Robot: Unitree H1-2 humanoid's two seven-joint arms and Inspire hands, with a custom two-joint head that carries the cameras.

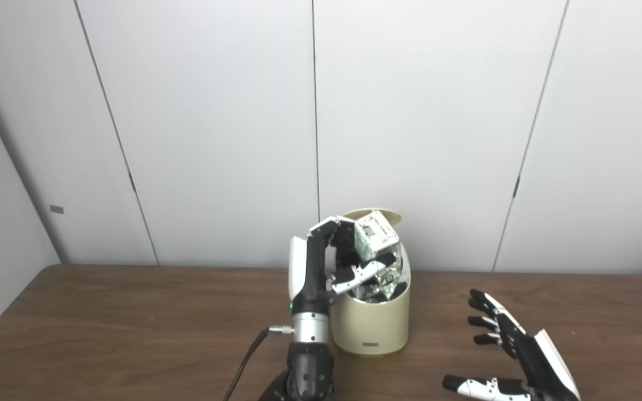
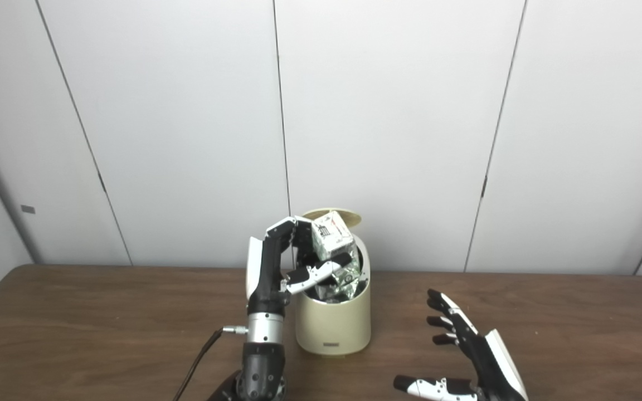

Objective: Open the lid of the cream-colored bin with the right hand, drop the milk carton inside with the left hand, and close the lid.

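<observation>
Round cream-coloured plastic bin (image 1: 374,326); white cardboard milk carton (image 1: 375,234) with green and dark print; black-and-white robot hands, left (image 1: 336,262), right (image 1: 513,356); dark-brown wood-grain table (image 1: 103,328).

one cream bin (image 1: 374,326), one milk carton (image 1: 375,234), two hands, one table (image 1: 103,328)
</observation>
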